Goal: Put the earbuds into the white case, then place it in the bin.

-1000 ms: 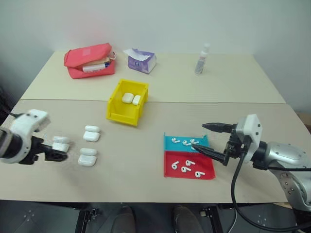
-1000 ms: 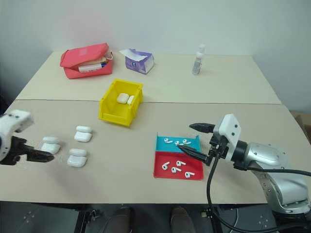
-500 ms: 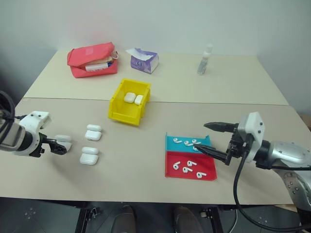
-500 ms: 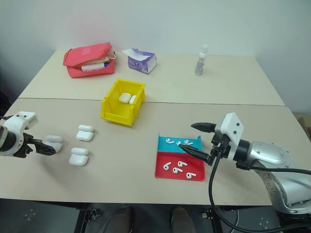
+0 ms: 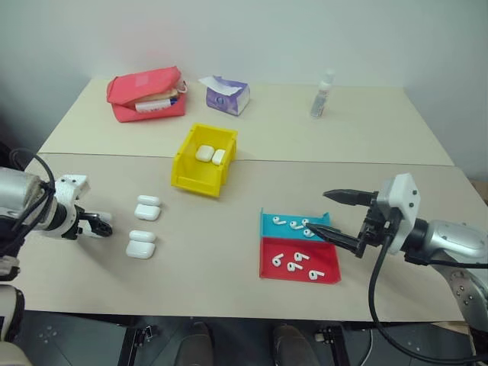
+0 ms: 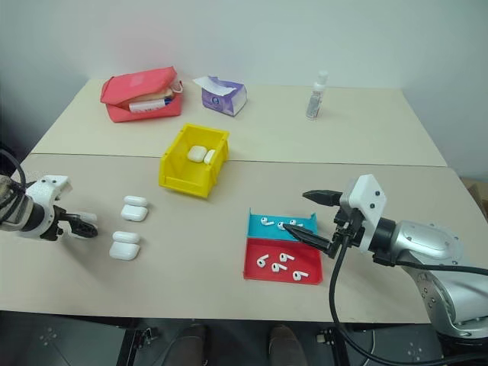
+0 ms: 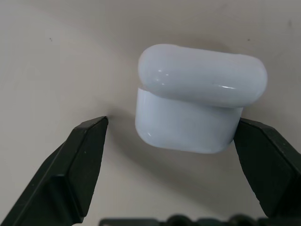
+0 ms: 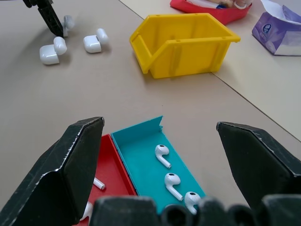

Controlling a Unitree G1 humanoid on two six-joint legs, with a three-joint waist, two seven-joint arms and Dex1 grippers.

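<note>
A white case (image 7: pixel 197 99) lies with its lid open on the table at the far left, and my left gripper (image 7: pixel 172 121) points down over it, open. One finger is close beside the case, the other stands clear of it. Two more identical cases (image 5: pixel 147 208) (image 5: pixel 140 245) lie just to its right. The yellow bin (image 5: pixel 191 181) stands behind them with two cases inside. The earbuds (image 5: pixel 293 224) lie on a teal tray, and several more (image 5: pixel 296 264) on a red tray. My right gripper (image 5: pixel 330 215) hovers open at the trays' right edge with nothing in it.
A red pouch (image 5: pixel 145 93), a purple tissue pack (image 5: pixel 227 94) and a small clear bottle (image 5: pixel 323 94) stand along the back of the table. A seam (image 5: pixel 343 162) between two tabletops runs across behind the bin.
My left gripper has come down and forward until its fingers stand either side of the far-left case. The right arm has kept still.
</note>
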